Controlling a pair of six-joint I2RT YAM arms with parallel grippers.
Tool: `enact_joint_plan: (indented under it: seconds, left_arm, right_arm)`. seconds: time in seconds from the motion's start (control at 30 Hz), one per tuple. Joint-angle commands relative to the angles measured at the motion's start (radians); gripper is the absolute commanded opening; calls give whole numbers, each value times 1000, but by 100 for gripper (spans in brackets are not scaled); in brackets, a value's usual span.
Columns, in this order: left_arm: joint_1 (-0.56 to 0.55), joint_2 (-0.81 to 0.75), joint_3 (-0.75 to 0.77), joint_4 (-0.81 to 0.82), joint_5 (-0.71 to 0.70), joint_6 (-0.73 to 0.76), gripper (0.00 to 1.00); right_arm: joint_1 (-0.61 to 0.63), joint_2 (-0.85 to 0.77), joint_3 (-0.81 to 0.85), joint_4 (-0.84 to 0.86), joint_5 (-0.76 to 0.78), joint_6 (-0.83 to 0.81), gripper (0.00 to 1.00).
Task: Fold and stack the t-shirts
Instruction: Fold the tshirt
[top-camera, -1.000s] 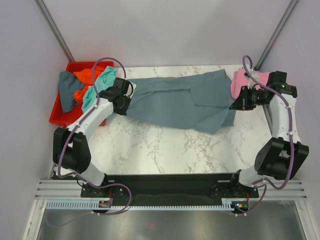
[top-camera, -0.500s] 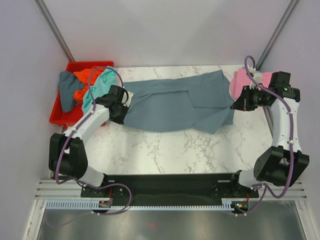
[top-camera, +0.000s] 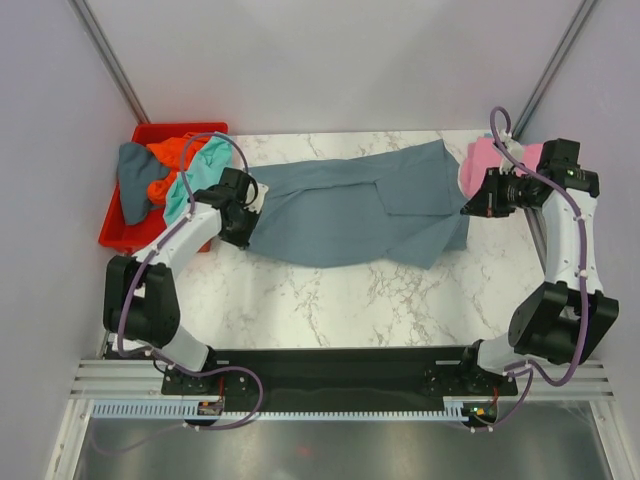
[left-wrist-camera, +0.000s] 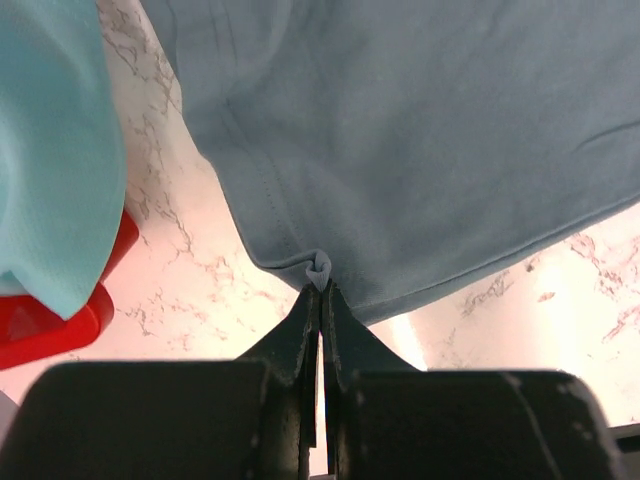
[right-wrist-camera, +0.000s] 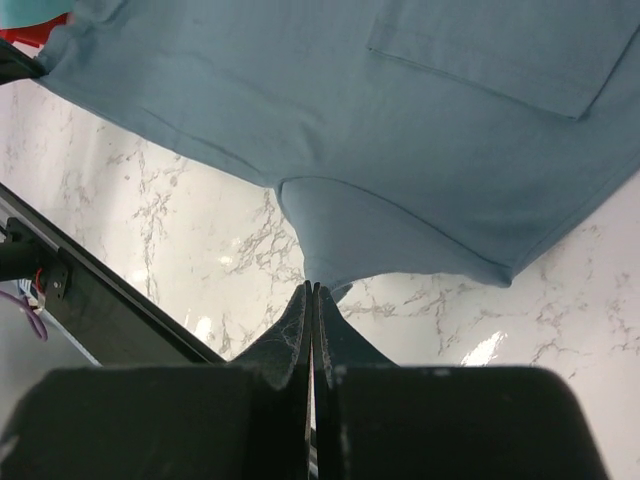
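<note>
Cloth of the slate blue-grey t-shirt (top-camera: 350, 210) lies spread on the marble table (top-camera: 330, 300), its long axis running straight from the left gripper (left-wrist-camera: 320, 292) to the right gripper (right-wrist-camera: 312, 290), with the stitched hem end toward the left one. Both grippers are closed tight on it: the left pinches a small fold at the hem corner and the right pinches the edge at the opposite end, where a pink t-shirt (top-camera: 480, 160) lies just behind it. On the outer side of the left gripper, the red bin (top-camera: 118, 232) holds an orange t-shirt (top-camera: 165, 160) and a dark grey cloth (top-camera: 132, 180), and a teal t-shirt (top-camera: 195, 172) hangs over its rim.
</note>
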Motion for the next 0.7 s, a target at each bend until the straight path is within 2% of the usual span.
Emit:
enact_joint_plan:
  seconds: [0.0, 0.33, 0.53, 0.67]
  left_arm:
    - [7, 88, 58, 0, 15, 26, 2]
    - [7, 215, 122, 0, 15, 26, 2]
    - [7, 207, 160, -48, -30, 26, 2]
    - [7, 198, 157, -65, -28, 26, 2]
  right_arm:
    - [-6, 56, 66, 40, -32, 17, 0]
    - [-4, 187, 152, 87, -44, 49, 0]
    - [-4, 245, 248, 92, -55, 66, 0]
    - [-4, 260, 255, 92, -55, 69, 0]
